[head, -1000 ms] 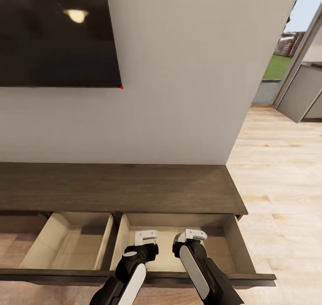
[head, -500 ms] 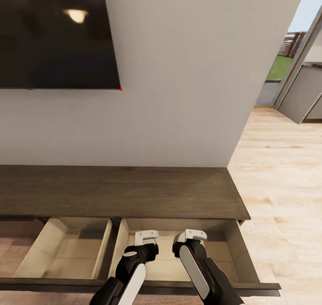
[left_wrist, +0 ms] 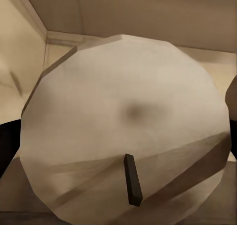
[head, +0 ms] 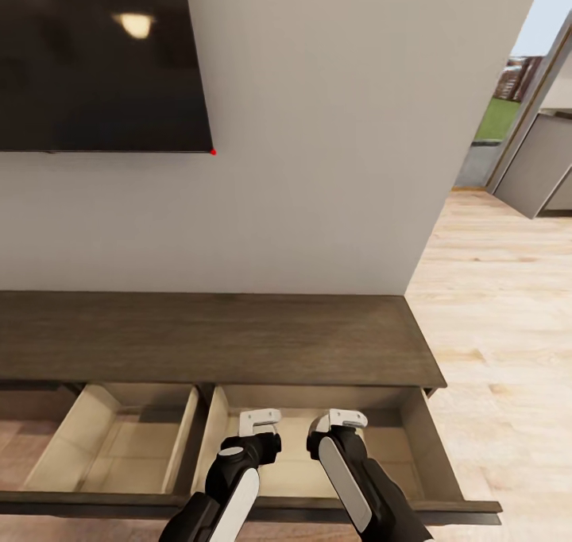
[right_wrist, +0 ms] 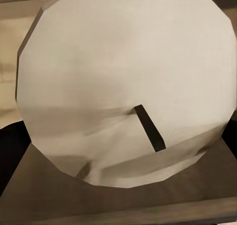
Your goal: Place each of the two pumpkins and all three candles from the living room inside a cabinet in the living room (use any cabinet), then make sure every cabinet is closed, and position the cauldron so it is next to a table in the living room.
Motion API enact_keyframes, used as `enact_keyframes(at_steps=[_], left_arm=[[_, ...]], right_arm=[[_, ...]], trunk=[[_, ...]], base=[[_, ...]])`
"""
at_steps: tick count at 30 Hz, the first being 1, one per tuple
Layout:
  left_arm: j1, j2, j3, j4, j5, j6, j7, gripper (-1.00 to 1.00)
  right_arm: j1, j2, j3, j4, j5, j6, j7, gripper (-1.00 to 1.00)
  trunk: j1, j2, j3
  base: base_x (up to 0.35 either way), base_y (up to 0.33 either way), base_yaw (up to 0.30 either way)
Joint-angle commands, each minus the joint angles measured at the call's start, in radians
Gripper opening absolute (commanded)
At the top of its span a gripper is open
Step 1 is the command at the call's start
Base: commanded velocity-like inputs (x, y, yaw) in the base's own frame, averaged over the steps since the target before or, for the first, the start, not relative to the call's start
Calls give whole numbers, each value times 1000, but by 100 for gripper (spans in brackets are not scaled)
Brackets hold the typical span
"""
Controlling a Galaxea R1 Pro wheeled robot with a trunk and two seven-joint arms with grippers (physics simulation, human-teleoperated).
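Head view showed both grippers, left (head: 260, 422) and right (head: 342, 420), over the cabinet's (head: 238, 339) open right drawer (head: 429, 447). Wrist views showed each clamped on a pale candle (left_wrist: 123, 126). Judged progress: candles unreleased; drawers unclosed.

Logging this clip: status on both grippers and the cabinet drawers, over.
Left gripper and right gripper each carry a candle over the open right drawer. Left drawer open too. Cabinet unobstructed.

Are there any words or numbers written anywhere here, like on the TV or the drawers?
None: no words, numbers or signs can be read. The TV screen is black with a lamp reflection, and the cabinet, its open drawers and the candles are plain.
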Motion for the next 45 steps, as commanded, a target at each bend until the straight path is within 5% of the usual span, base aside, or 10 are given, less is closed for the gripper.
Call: enact_keyframes(at_steps=[1, 4, 11, 21, 45], left_arm=[[-1, 0, -1, -1, 9, 1, 10, -100], [-1, 0, -1, -1, 9, 2, 13, -100], [-1, 0, -1, -1, 13, 1, 128, -100], [-1, 0, -9, -6, 14, 0, 132, -100], [-1, 0, -32, -4, 17, -46, 122, -100]], right_arm=[[-1, 0, 1, -1, -9, 1, -9, -100], [-1, 0, 1, -1, -9, 1, -9, -100], [-2, 0, 0, 17, -9, 0, -9, -100], [-3, 0, 0, 25, -9, 0, -9, -100], [-3, 0, 2, 24, -7, -3, -8, -100]], trunk=[[4, -8, -4], [15, -29, -13], [42, -78, -35], [42, -78, -35], [134, -246, -111]], base=[[0, 0, 0], [0, 0, 0], [0, 0, 0], [0, 0, 0], [0, 0, 0]])
